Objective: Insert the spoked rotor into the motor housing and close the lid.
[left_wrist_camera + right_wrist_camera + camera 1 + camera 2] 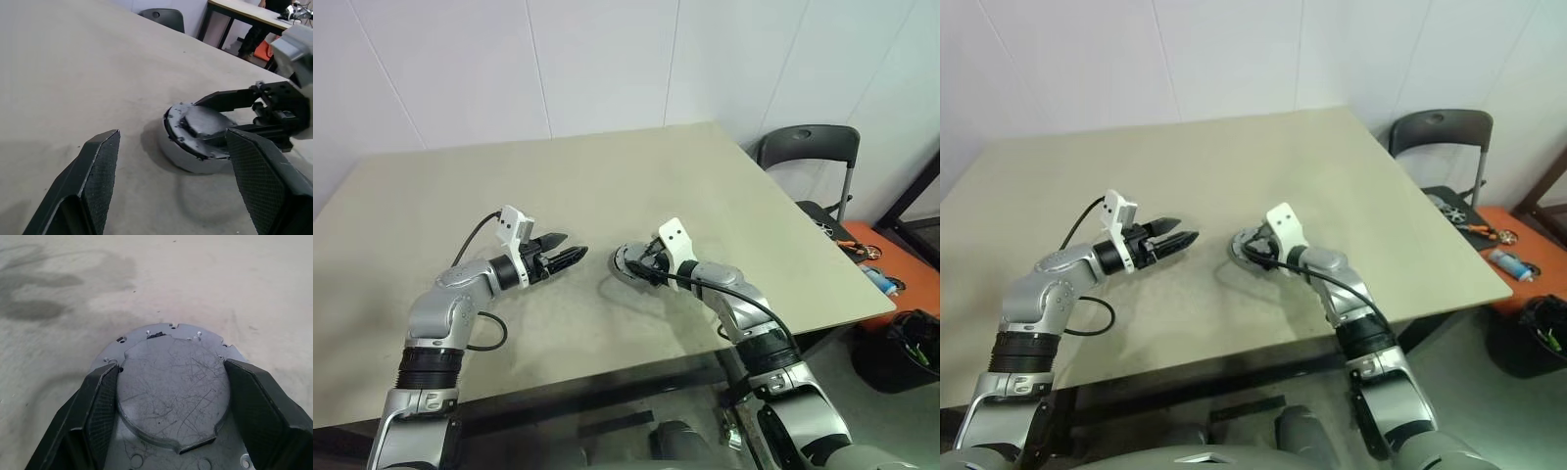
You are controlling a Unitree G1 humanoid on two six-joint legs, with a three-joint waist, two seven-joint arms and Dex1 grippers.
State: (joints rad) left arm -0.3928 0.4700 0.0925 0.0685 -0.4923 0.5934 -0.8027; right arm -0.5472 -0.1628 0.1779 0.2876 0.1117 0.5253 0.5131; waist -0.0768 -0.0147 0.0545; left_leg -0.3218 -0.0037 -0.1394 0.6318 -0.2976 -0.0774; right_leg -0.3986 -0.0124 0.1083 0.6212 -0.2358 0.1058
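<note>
While the broad beige table (pixel 607 186) lies matte and faintly smudged, we see the motor housing (pixel 195 159), a squat grey metal cylinder, near its middle, just ahead of our right gripper (pixel 164 413). Its spread fingers flank the lid (pixel 171 391), a flat scratched disc seated on top. Our left gripper (pixel 566 257) hovers spread, left of it.
</note>
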